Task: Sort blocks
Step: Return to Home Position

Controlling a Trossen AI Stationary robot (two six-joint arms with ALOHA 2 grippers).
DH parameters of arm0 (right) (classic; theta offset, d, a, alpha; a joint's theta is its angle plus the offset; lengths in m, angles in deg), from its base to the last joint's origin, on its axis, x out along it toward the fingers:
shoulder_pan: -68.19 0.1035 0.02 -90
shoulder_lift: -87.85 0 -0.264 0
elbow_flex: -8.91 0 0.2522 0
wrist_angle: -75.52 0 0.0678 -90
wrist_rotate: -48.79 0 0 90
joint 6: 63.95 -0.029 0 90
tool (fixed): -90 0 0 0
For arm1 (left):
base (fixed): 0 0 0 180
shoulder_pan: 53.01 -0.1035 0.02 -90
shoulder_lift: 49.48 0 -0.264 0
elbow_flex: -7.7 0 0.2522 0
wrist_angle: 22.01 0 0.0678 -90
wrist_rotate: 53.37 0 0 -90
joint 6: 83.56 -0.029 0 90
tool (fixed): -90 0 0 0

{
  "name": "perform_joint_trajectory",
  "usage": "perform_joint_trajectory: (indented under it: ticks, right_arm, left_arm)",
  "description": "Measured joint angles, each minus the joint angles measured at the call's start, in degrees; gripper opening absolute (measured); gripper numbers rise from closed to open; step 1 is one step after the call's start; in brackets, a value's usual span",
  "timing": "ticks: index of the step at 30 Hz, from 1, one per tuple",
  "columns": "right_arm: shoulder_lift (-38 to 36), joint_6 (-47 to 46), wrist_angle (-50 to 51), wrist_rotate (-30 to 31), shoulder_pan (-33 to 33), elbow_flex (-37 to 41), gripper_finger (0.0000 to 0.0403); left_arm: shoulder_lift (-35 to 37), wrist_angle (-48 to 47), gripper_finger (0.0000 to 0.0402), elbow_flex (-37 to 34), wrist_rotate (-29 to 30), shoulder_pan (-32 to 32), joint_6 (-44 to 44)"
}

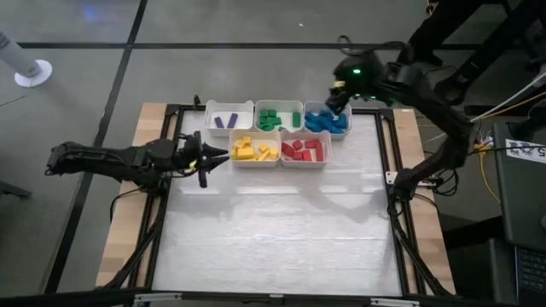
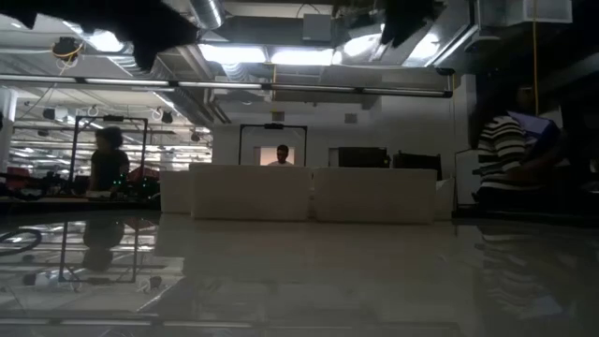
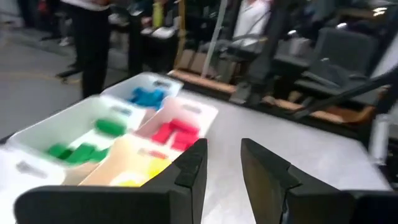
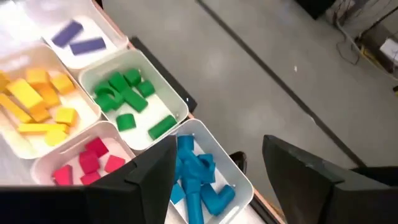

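Five white bins stand together at the table's far middle, each holding blocks of one colour: purple [image 1: 227,120], green [image 1: 278,118], blue [image 1: 327,121], yellow [image 1: 254,150] and red [image 1: 304,150]. My left gripper [image 1: 217,155] lies level just left of the yellow bin, pointing toward the table's right. Its fingers [image 3: 222,149] stand a narrow gap apart with nothing between them. My right gripper [image 1: 339,95] hangs high over the blue bin's far edge, tilted down. It is open wide and empty [image 4: 219,142], with the blue blocks [image 4: 196,177] below it.
A white mat [image 1: 281,230] covers the table, bare from the bins to the near edge. The bins' white walls [image 2: 253,192] show across the low view, with people in the room behind. A white cylinder [image 1: 32,72] stands on the floor at far left.
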Motion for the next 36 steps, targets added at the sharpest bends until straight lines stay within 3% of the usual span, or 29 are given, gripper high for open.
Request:
perform_joint_trajectory:
  ticks: [7, 11, 17, 20, 25, 29, 36]
  right_arm:
    - [-7.4, -0.8, 4.9, -1.0, 0.0, 0.0, 0.0239]
    - [-9.8, -2.1, 6.8, -3.2, 0.7, 0.0, 0.0239]
    - [-13.0, -4.6, 7.3, -2.5, 5.3, 2.9, 0.0239]
    - [-16.8, -6.3, 3.3, -2.1, 8.4, 9.8, 0.0239]
    - [-25.7, -11.3, -8.2, 3.8, 13.1, 27.1, 0.0239]
    - [-33.1, -17.6, -16.8, 4.6, 15.6, 40.2, 0.0239]
    - [-44.1, -26.9, -32.1, 4.6, 21.8, 57.5, 0.0239]
  left_arm:
    - [3.4, -0.7, 0.0086, -4.0, -2.7, -7.3, 0.3]
    - [9.4, -2.8, 0.0086, -5.4, -5.8, -10.4, 0.2]
    - [19.4, -12.8, 0.0086, -5.4, -5.9, -12.6, 1.2]
    - [22.8, -16.2, 0.0086, -5.4, -6.0, -12.7, 1.0]
    - [26.6, -20.4, 0.0086, -5.4, -6.0, -12.7, 1.1]
    - [28.3, -22.8, 0.0086, -5.5, -6.0, -12.6, 2.0]
    - [30.4, -14.8, 0.0086, -13.4, -6.2, -12.6, 5.7]
